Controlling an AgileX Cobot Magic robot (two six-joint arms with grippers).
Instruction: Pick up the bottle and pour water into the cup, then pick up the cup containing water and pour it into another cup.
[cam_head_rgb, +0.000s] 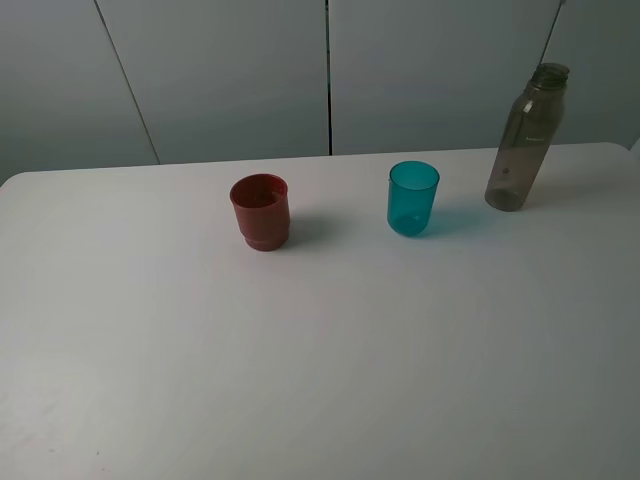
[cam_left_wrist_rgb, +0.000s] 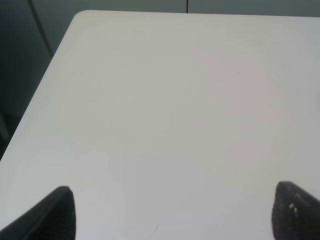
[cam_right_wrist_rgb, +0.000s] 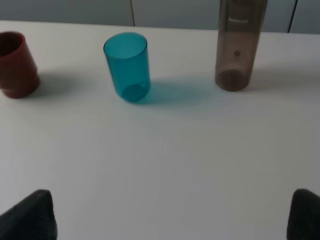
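From the high camera we saw the bottle (cam_head_rgb: 527, 137), the teal cup (cam_head_rgb: 413, 198) and the red cup (cam_head_rgb: 261, 211) standing upright in a row, well apart, on the white table (cam_head_rgb: 320, 360).

At the left wrist, the left gripper (cam_left_wrist_rgb: 172, 212) stood spread wide over bare tabletop.

At the right wrist, the right gripper (cam_right_wrist_rgb: 172, 215) was likewise spread, empty, facing the cups and bottle.

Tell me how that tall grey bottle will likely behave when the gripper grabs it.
The bottle stands tall and slim on a small base, so a high nudge would probably tip it. With no cap on, any contents could spill. Its smooth plastic wall may be slippery and flex slightly.
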